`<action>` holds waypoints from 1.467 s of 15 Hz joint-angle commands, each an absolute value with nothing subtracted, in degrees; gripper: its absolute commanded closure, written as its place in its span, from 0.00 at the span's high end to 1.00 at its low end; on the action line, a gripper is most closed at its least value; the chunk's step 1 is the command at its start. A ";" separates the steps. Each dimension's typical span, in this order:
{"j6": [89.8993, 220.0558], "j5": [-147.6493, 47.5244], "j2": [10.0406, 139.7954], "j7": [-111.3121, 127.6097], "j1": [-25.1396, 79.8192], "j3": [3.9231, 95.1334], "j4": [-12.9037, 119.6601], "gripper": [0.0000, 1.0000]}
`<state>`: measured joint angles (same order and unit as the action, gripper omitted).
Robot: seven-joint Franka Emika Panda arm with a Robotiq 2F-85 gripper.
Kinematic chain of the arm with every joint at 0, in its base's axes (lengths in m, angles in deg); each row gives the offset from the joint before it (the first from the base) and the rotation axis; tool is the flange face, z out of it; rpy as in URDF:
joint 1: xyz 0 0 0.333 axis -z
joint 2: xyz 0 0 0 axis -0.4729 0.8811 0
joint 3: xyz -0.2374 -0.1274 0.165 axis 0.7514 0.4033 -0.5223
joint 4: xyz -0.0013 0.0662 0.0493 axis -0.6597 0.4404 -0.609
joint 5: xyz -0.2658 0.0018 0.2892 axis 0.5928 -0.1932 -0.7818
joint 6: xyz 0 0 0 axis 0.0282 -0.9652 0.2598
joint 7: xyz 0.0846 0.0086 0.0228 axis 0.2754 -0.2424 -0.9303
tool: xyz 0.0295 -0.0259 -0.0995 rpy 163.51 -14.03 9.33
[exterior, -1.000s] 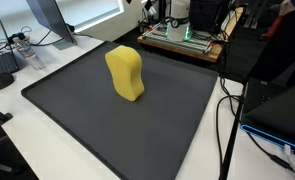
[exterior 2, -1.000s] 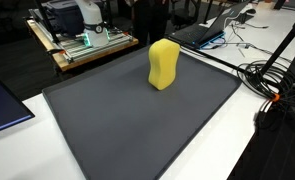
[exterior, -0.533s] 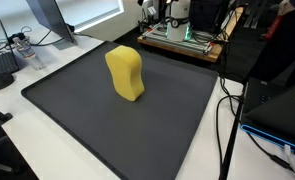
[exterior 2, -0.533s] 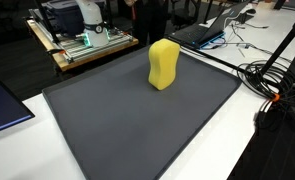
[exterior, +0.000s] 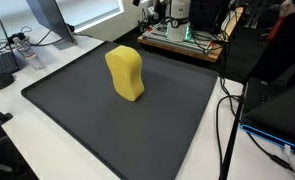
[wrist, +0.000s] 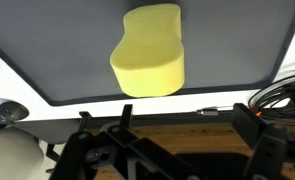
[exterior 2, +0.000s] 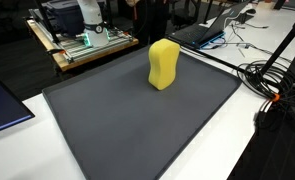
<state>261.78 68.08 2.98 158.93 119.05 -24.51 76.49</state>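
Tool (wrist: 184, 142) spread wide, clear of sponge (wrist: 149, 52)

A white table (exterior: 57, 150) is covered by a dark grey mat (exterior: 167, 120), on which a yellow sponge (exterior: 125, 73) is stood upright.

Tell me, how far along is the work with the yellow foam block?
Nothing looks done yet: the yellow curved foam block stands upright on the dark grey mat, untouched. In hand: the claw is open and empty, apart from the block, beyond the mat's edge. Left: probably the whole approach and grip.
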 commanded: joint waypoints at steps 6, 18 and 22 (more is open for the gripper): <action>264.75 58.83 -4.81 159.18 132.52 -28.68 80.42 1.00; 259.66 56.61 11.66 159.41 125.11 -34.34 78.61 1.00; 259.45 56.40 11.70 159.51 123.99 -34.00 78.39 1.00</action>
<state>261.50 54.43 9.26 158.78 124.54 -33.20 78.50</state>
